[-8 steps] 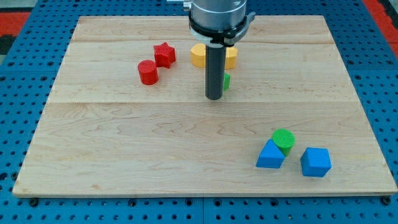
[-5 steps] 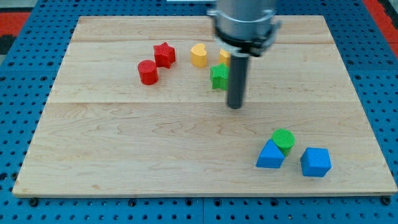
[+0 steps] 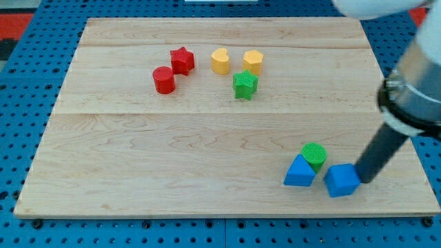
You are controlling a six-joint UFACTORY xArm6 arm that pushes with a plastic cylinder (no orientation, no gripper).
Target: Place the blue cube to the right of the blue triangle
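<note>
The blue cube [image 3: 341, 180] lies near the board's bottom right, tilted a little. The blue triangle [image 3: 299, 171] lies just to its left, a small gap between them. My tip [image 3: 362, 180] is at the cube's right side and touches it; the rod slants up to the view's right. A green cylinder [image 3: 314, 156] sits against the triangle's upper right, just above the cube's left corner.
A red cylinder [image 3: 164, 80] and red star [image 3: 182, 60] lie at upper left. A yellow heart [image 3: 220, 61], yellow hexagon [image 3: 253, 62] and green star [image 3: 244, 85] lie at upper middle. The wooden board's right edge [image 3: 413, 165] is close to the rod.
My tip has swept from the board's upper middle down to the bottom right and reached the blue cube's right side. The cube has shifted slightly left toward the triangle and turned.
</note>
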